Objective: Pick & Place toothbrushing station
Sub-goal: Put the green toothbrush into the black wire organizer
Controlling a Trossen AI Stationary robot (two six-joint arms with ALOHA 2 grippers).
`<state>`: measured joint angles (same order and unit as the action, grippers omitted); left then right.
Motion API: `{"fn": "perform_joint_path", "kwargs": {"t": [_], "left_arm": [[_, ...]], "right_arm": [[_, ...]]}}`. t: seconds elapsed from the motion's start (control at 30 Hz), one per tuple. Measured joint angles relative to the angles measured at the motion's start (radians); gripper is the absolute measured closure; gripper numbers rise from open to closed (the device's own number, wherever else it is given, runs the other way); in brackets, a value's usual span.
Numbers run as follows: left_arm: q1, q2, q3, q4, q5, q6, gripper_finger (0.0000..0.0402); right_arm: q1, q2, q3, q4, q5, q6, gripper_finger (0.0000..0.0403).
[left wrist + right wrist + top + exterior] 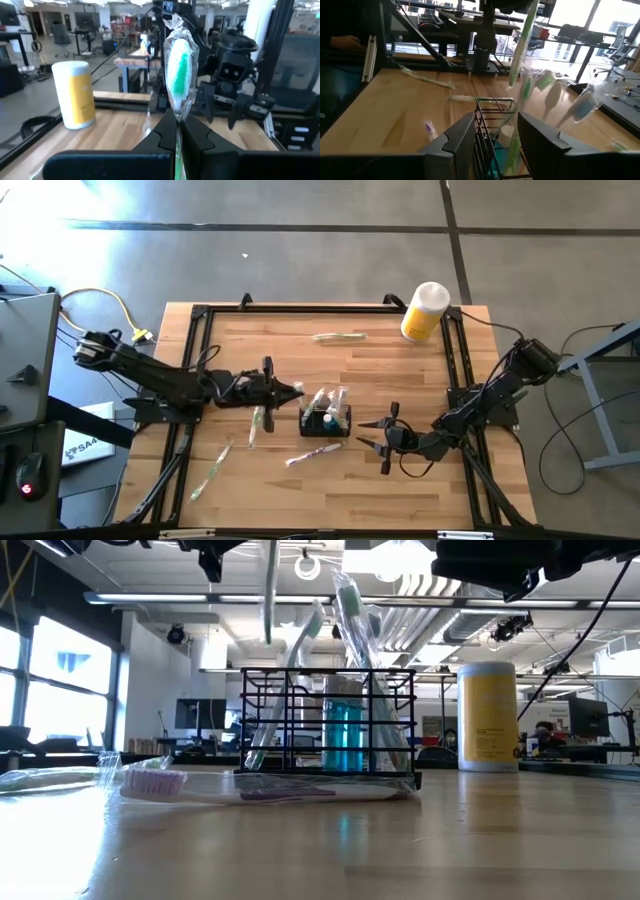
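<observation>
Far left on the table (pixel 420 480), two wrapped brushes (pixel 212 475) lie loose. Next, the left gripper (pixel 292 390) hovers just left of the station (pixel 325 420), clenched on a green toothbrush (pixel 179 75) in clear wrap, its head up between the fingers (pixel 200 135). The station, a black wire box, stands at mid-table with several brushes upright inside and a purple brush (pixel 200 786) lying against its front. Right of it, the right gripper (pixel 372 435) hovers above the table, fingers (pixel 540 135) parted and holding nothing, facing the box. A yellow bottle (pixel 425 311) stands at the far right corner.
</observation>
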<state>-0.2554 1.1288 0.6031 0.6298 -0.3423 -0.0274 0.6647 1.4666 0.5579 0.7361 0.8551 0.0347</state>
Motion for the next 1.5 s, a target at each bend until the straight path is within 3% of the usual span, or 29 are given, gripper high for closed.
{"fn": "perform_joint_path", "kwargs": {"t": [0.27, 1.5], "left_arm": [[0.012, 0.095, -0.011, 0.119, 0.013, 0.024, 0.0401], [0.013, 0.350, -0.010, 0.131, -0.036, -0.112, 0.0401]], "right_arm": [[-0.014, 0.000, 0.000, -0.007, 0.000, -0.001, 0.0259], [-0.017, 0.000, 0.000, -0.030, -0.025, 0.026, 0.0259]]}}
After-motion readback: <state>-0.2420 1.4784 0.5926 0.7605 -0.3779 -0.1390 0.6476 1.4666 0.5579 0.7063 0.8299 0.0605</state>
